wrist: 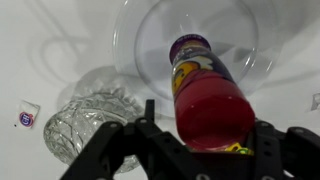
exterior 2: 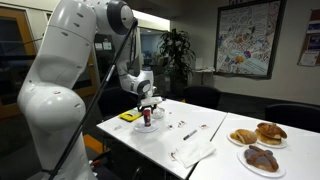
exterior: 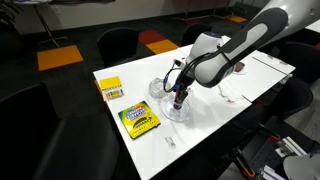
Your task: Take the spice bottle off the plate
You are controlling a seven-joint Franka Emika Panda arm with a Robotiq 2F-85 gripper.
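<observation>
The spice bottle point(wrist: 205, 90), red with a bluish-purple cap, sits between my gripper's fingers point(wrist: 207, 125) in the wrist view. Its cap points away toward the clear round plate point(wrist: 130, 40) beneath it. The black fingers are on both sides of its red body, but the gripper is still closing and not yet shut on it. In both exterior views the bottle point(exterior: 178, 101) point(exterior 2: 148, 118) is over the plate point(exterior: 186, 114) point(exterior 2: 152, 129), at or just above its surface. I cannot tell whether the bottle touches the plate.
A cut-glass bowl point(wrist: 85, 125) point(exterior: 160, 88) stands beside the plate. A green and yellow crayon box point(exterior: 139, 121) and a yellow-orange box point(exterior: 111, 89) lie on the white table. A small packet point(wrist: 27, 115) lies nearby. Plates of pastries point(exterior 2: 262, 140) sit at the far end.
</observation>
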